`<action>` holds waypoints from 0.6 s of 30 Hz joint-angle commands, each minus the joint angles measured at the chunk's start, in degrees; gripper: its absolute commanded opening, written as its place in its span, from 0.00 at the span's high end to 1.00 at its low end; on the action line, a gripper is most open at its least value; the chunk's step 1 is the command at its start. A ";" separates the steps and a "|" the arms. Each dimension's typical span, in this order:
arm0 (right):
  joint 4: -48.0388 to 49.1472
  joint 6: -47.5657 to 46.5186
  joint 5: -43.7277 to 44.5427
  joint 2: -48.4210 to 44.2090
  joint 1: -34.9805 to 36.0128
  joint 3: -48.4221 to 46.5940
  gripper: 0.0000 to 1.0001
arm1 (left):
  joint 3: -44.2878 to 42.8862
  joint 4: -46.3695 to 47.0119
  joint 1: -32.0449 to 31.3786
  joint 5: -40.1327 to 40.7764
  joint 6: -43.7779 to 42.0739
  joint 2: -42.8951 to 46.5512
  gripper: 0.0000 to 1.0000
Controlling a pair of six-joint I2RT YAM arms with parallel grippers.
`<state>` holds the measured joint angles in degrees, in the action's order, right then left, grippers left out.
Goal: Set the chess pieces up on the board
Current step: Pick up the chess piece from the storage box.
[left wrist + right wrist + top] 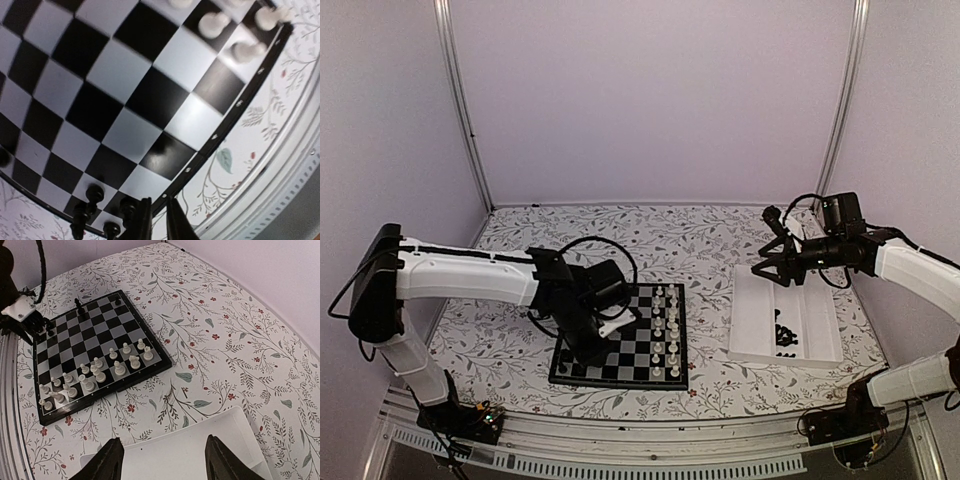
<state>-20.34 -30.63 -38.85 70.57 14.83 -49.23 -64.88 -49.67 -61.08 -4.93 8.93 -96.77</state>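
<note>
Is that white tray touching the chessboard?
Apart. The top view shows a strip of flowered table between the white tray and the board; the right wrist view shows that gap too.

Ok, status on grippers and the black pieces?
Left gripper barely parted, empty, at board edge. Right gripper open, empty, over white tray. Few chess pieces placed; more in tray. Nothing blocking.

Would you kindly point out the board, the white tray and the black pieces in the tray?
board (632,362): top external view, bare square near middle.
white tray (758,318): top external view, bare floor.
black pieces (785,337): top external view, middle of the cluster.
</note>
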 commanded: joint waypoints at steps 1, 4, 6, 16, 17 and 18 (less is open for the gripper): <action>-2.41 0.40 6.25 -0.85 -0.96 -3.39 0.41 | -11.55 -0.28 -1.56 1.61 -3.76 2.62 0.78; -5.96 -0.83 11.06 -0.60 -2.10 -5.01 0.41 | -18.57 2.39 -1.79 9.11 -8.16 2.18 0.71; -8.62 -1.76 13.91 0.13 -2.69 -5.77 0.41 | -21.46 7.08 -1.76 14.17 -11.71 1.98 0.68; -18.83 -7.74 24.05 8.71 -7.28 -6.25 0.47 | -1.96 59.69 0.36 15.46 -15.12 11.14 0.01; -18.84 -8.33 24.63 10.05 -7.33 -6.15 0.49 | -1.01 60.10 1.14 13.81 -14.68 11.16 0.01; -18.86 -8.55 24.77 11.75 -7.27 -6.14 0.50 | -0.52 59.26 1.96 11.90 -14.13 11.15 0.01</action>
<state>-35.18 -36.12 -18.31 77.62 8.25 -54.28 -69.45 -4.89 -61.45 10.85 -4.99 -85.82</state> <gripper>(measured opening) 0.522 0.992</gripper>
